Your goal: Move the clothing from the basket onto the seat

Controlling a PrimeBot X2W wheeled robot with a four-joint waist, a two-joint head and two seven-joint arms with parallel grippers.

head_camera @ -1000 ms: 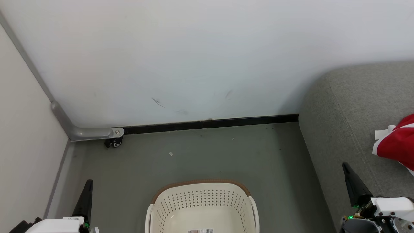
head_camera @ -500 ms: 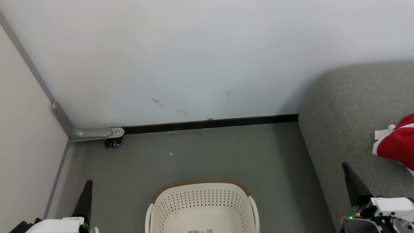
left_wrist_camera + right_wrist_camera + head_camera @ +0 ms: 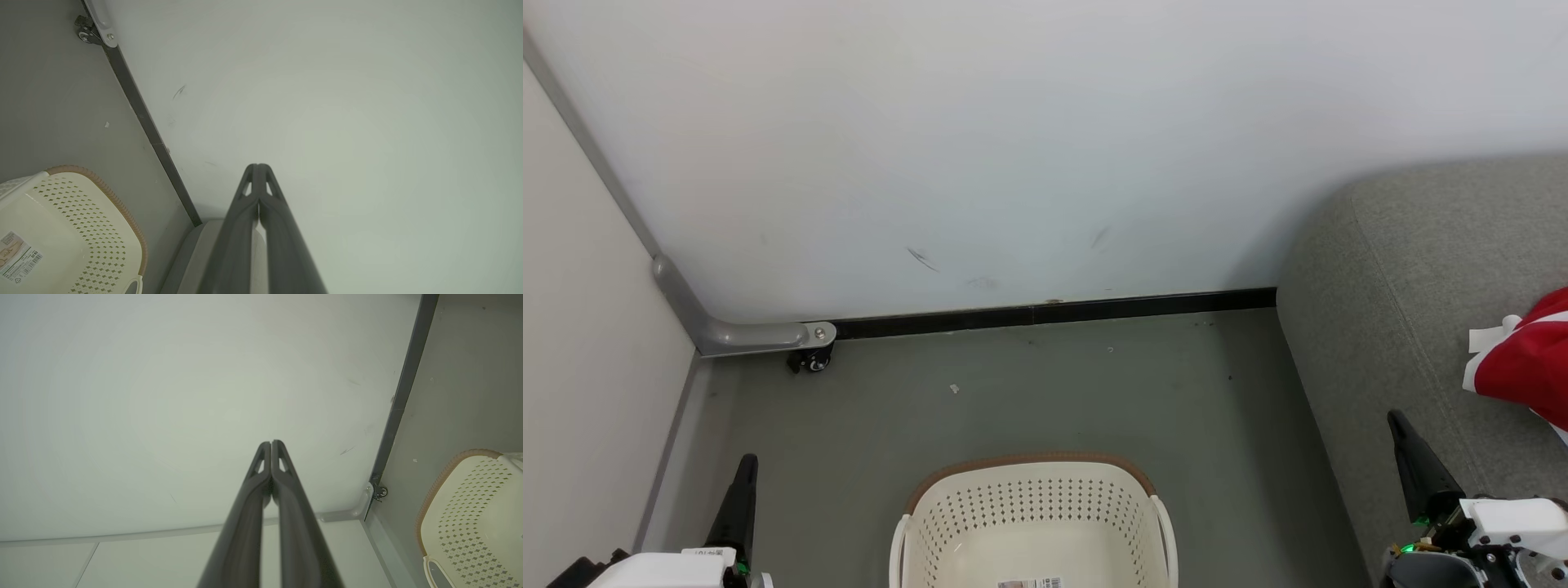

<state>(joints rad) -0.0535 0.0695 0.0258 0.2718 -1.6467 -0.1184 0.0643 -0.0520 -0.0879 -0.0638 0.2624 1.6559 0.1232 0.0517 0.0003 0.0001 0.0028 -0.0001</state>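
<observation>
Status at that frame: both claws were closed and held nothing.

The left gripper (image 3: 747, 461) sat low at the left of the head view, tip pointing up over the grey floor (image 3: 1013, 392) near its left edge. Its wrist camera showed the two fingers pressed together along their length, aimed at the white wall (image 3: 1013, 122). Same for the right gripper (image 3: 1395, 418): fingers flat against each other, nothing between them, tip over the sofa (image 3: 1405, 269) near its left edge.

The clothing (image 3: 1525, 367), red fabric with white trim, lay on top of the sofa, in from its rounded left end, and was cut off by the right edge of the head view. A white tag (image 3: 1490, 337) stuck out on its left side. It touched neither claw; the right one was near it but apart.

The basket (image 3: 1029, 510), cream and perforated with a brown rim, stood on the floor between the two claws. It was well apart from the black baseboard (image 3: 1054, 311), with a strip of floor between it and the sofa. The part of its bottom in frame showed plain plastic with a barcode sticker (image 3: 1029, 583).

At the back left corner of the floor, a grey bracket (image 3: 743, 334) ran along the wall foot, with a small black caster (image 3: 809, 360) under its end. There were a few scuff marks (image 3: 923, 259) on the wall above the baseboard.
</observation>
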